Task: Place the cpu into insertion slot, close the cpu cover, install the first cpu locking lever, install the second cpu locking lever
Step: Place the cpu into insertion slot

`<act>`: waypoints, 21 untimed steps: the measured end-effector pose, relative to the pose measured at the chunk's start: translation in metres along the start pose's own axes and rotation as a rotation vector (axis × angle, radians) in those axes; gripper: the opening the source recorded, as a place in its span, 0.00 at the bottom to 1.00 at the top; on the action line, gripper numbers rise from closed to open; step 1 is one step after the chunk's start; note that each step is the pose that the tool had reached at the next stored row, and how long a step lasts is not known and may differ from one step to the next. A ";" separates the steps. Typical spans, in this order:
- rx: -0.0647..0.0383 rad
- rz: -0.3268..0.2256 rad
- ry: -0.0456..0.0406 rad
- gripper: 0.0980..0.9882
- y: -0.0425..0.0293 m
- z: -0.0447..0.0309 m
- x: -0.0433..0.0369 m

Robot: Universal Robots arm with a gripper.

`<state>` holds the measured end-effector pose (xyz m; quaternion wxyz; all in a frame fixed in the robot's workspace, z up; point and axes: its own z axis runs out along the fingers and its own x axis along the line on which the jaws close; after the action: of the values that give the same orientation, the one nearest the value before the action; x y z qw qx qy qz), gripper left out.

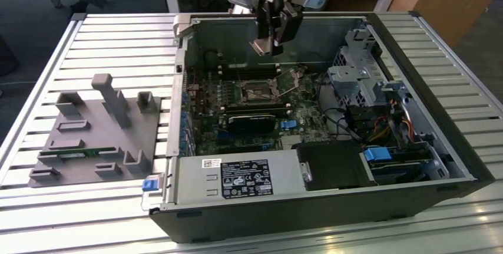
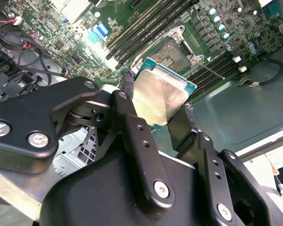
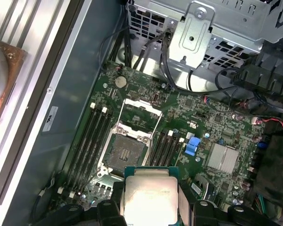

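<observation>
Silver cpu (image 3: 148, 197) pinched edgewise by gripper (image 2: 156, 101), clear above insertion slot (image 3: 126, 153)

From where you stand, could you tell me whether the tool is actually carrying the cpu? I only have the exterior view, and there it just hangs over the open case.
Observer: Yes. In the second wrist view the tool is shut on the cpu, with a finger on each of two opposite edges and the silver top showing.
Operator: Thank you. Is the insertion slot free?
Observer: In the first wrist view the insertion slot holds no chip, and its contact field is bare.
Operator: And the cpu cover?
Observer: The cpu cover is swung open, off the slot.
</observation>
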<state>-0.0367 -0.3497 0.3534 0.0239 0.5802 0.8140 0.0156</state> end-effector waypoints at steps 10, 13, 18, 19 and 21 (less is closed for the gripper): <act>0.000 0.015 -0.0008 0.49 0.0000 0.0004 0.0000; 0.000 0.019 -0.0010 0.49 -0.0001 0.0006 0.0000; 0.000 0.026 -0.0014 0.49 -0.0002 0.0013 0.0001; 0.000 0.027 -0.0014 0.49 -0.0002 0.0015 0.0001; 0.000 0.029 -0.0013 0.49 -0.0003 0.0026 0.0001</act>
<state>-0.0369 -0.3497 0.3508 0.0241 0.5919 0.8055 0.0154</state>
